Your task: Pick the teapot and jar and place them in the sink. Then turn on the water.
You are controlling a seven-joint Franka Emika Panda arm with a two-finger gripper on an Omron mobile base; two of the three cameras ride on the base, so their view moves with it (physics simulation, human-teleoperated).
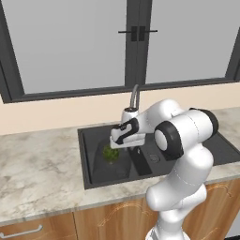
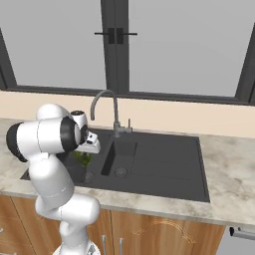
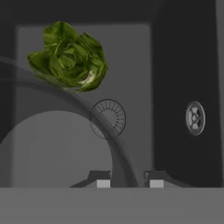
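My gripper [image 1: 115, 144] [image 2: 90, 148] hangs low over the left basin of the black sink [image 1: 95, 165] [image 2: 164, 160]. In the hand view the translucent grey jar [image 3: 52, 144] curves up from the lower left. Its rounded wall passes between the gripper's [image 3: 129, 183] two fingertips, which are open. A green leafy clump [image 3: 69, 57] [image 1: 111, 153] [image 2: 82, 158] shows at the jar's far edge; I cannot tell whether it is inside. The teapot is out of view. No water shows at the grey gooseneck faucet [image 1: 136, 93] [image 2: 102, 94].
The left basin's drain [image 3: 107, 118] shows through the jar wall. A dark divider [image 3: 175, 87] separates it from the right basin and its drain [image 3: 195, 118]. Marble counter [image 1: 37, 164] [image 2: 229, 169] surrounds the sink, with a window behind it.
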